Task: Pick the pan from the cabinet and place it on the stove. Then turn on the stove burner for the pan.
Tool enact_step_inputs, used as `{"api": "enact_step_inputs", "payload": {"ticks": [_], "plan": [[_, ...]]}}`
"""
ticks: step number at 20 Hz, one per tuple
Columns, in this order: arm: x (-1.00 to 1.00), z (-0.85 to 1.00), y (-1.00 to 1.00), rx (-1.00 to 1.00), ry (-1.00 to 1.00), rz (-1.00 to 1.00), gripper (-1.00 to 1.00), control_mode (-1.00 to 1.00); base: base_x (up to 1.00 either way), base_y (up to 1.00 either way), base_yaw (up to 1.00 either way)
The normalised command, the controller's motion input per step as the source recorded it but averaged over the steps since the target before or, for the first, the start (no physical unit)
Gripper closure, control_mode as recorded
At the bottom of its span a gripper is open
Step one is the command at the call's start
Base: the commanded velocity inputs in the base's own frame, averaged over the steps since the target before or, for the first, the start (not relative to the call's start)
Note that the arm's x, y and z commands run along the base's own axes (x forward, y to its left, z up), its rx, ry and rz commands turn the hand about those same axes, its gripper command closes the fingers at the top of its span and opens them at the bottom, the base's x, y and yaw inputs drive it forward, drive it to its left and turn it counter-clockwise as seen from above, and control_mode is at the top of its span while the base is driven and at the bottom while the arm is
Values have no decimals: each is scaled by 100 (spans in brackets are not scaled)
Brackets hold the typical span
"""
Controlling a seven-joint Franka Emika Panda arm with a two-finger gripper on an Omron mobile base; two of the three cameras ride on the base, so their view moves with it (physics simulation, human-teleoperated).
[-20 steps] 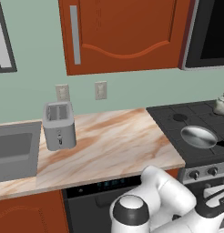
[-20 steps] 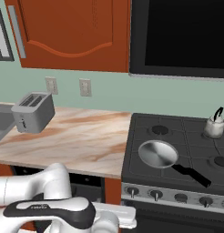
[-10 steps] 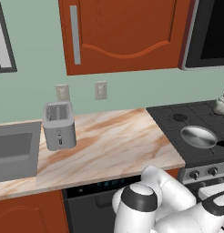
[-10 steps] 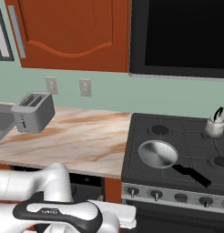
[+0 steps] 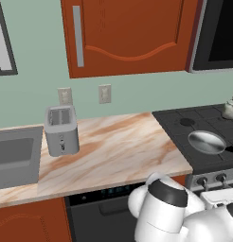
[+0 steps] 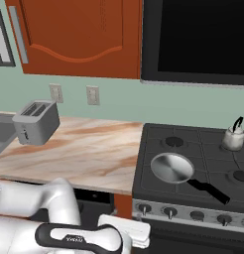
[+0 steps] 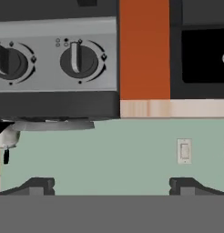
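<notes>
Pale green kitchen wall behind a marbled worktop (image 5: 118,151), with toaster (image 5: 61,130) near the sink (image 5: 14,160). On the stove (image 6: 193,163), front left burner: the pan (image 6: 171,167), dark handle toward the front right. Small white kettle (image 6: 233,139) at the back right. Red-brown cabinet (image 5: 128,35) above, doors closed. Tool (image 7: 112,186) low before the stove front, tips wide apart, nothing between them, knobs (image 7: 79,59) close ahead.

pan (image 7: 52,125) mostly hidden behind stove (image 7: 57,107)
</notes>
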Motion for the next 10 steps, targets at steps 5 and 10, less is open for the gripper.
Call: {"api": "enact_step_inputs", "payload": {"ticks": [5, 10], "plan": [[6, -17, -29, 0, -7, 0, -100, -100, 0, 0, 0], [0, -12, -13, -4, -1, 0, -100, -100, 0, 0, 0]]}}
